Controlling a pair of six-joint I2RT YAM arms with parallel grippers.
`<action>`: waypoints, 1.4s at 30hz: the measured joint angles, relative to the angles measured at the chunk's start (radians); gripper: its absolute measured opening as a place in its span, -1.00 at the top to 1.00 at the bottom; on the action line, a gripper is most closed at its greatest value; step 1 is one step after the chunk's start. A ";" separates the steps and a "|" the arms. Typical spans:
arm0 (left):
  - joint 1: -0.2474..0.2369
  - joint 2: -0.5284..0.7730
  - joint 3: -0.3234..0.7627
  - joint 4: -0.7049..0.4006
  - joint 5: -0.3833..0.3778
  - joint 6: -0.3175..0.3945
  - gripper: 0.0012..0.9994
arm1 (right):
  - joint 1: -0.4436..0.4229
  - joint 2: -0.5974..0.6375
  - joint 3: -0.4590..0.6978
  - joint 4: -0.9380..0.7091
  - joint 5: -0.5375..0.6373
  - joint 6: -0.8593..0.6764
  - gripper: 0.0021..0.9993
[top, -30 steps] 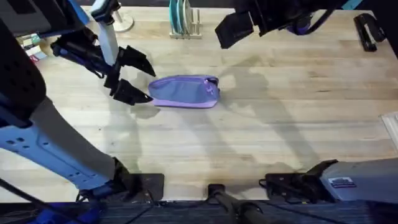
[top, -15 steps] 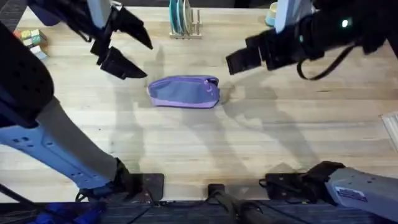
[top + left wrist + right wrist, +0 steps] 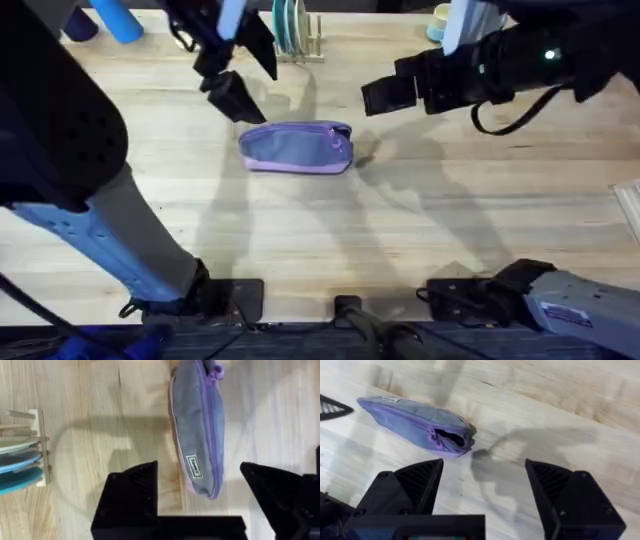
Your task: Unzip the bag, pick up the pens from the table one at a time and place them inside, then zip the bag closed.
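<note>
- overhead: the pencil pouch (image 3: 296,148) lies flat mid-table (image 3: 400,230); left tool (image 3: 243,70), fingers spread, hovers at its 11 o'clock.
- left wrist: soft, light fabric, likely to slide; pin the body.
- right wrist: right tool (image 3: 485,491) spread; zipper pull (image 3: 434,436) looks the best hold.

One bag (image 3: 296,148), one dish rack (image 3: 295,38), two arms, no pens counted.

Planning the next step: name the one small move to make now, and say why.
Probably lower the open right gripper toward the pull end of the lavender fabric pencil pouch. It lies free on the wooden table, both grippers hang open and apart from it, and the left gripper hovers at its other end.
</note>
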 joint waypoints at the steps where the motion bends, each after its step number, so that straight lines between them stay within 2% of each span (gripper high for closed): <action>1: -0.010 0.000 0.000 0.010 -0.006 -0.025 -1.00 | 0.000 0.000 0.000 0.000 0.000 0.000 -0.99; 6: -0.034 0.000 0.000 0.045 -0.014 -0.131 -1.00 | 0.000 0.000 0.000 0.000 0.000 0.000 -0.99; 13: -0.034 -0.001 -0.013 0.044 0.040 -0.173 -1.00 | 0.000 0.000 0.000 0.000 0.000 -0.001 -0.99; 15: -0.034 -0.001 -0.045 0.058 0.059 -0.173 -1.00 | 0.000 0.000 0.000 0.000 0.000 -0.001 -0.99; 16: -0.034 -0.001 -0.122 0.112 0.084 -0.173 -1.00 | 0.000 0.000 0.000 0.000 0.000 -0.001 -0.99; 21: -0.035 -0.001 -0.233 0.221 0.115 -0.176 -1.00 | 0.000 0.000 0.000 0.009 0.000 -0.002 -0.99; 22: -0.039 -0.001 -0.285 0.285 0.123 -0.177 -1.00 | 0.000 0.000 0.000 0.010 0.000 -0.002 -0.99; 26: -0.049 -0.001 -0.337 0.333 0.131 -0.177 -1.00 | 0.000 0.000 0.000 0.008 -0.001 -0.002 -0.99; 28: -0.052 -0.001 -0.348 0.338 0.135 -0.179 -0.96 | 0.000 0.000 -0.003 0.004 -0.051 0.000 -0.99; 30: -0.052 -0.001 -0.348 0.340 0.137 -0.180 -0.77 | 0.000 0.000 -0.014 0.005 -0.081 0.010 -0.99; 32: -0.052 -0.001 -0.348 0.338 0.140 -0.183 -0.41 | 0.004 0.000 -0.037 0.007 -0.100 0.020 -0.99; 34: -0.052 -0.001 -0.348 0.333 0.144 -0.183 0.14 | 0.020 0.000 -0.068 0.007 -0.110 0.027 -0.99; 35: -0.052 -0.001 -0.349 0.325 0.147 -0.187 0.75 | 0.072 0.000 -0.114 0.030 -0.121 0.054 -0.99; 37: -0.053 -0.001 -0.351 0.319 0.148 -0.187 0.90 | 0.111 0.000 -0.138 0.063 -0.122 0.077 -0.99; 42: -0.053 -0.001 -0.352 0.313 0.148 -0.187 0.91 | 0.190 0.000 -0.188 0.146 -0.102 0.158 -0.99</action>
